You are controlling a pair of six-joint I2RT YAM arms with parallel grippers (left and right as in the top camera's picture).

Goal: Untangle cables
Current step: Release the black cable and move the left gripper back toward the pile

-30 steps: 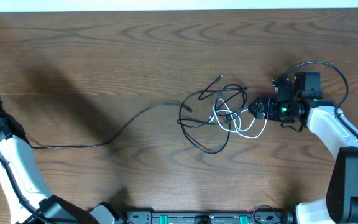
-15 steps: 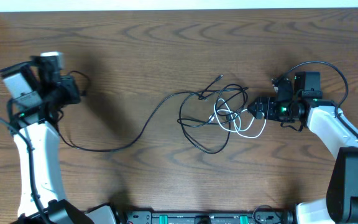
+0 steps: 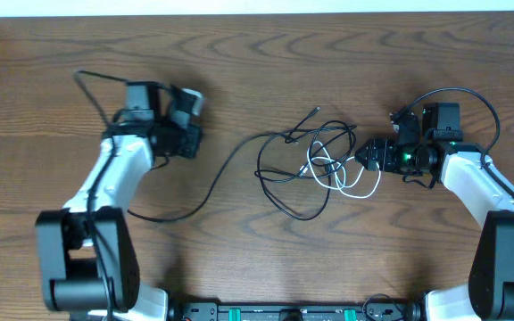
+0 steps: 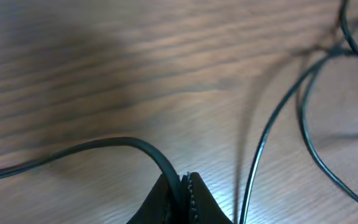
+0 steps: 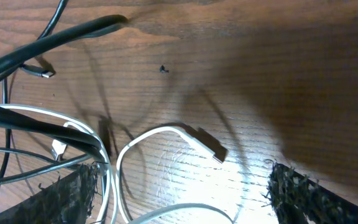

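Left end effector [image 4: 184,182] pinching black cable [image 4: 117,142]; right end effector [image 5: 188,193] apart; white cable [image 5: 160,132] looped

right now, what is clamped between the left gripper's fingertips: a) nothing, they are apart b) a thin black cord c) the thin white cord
b: in the left wrist view the left gripper is shut on a thin black cord, while the thin white cord lies free on the table in the right wrist view.
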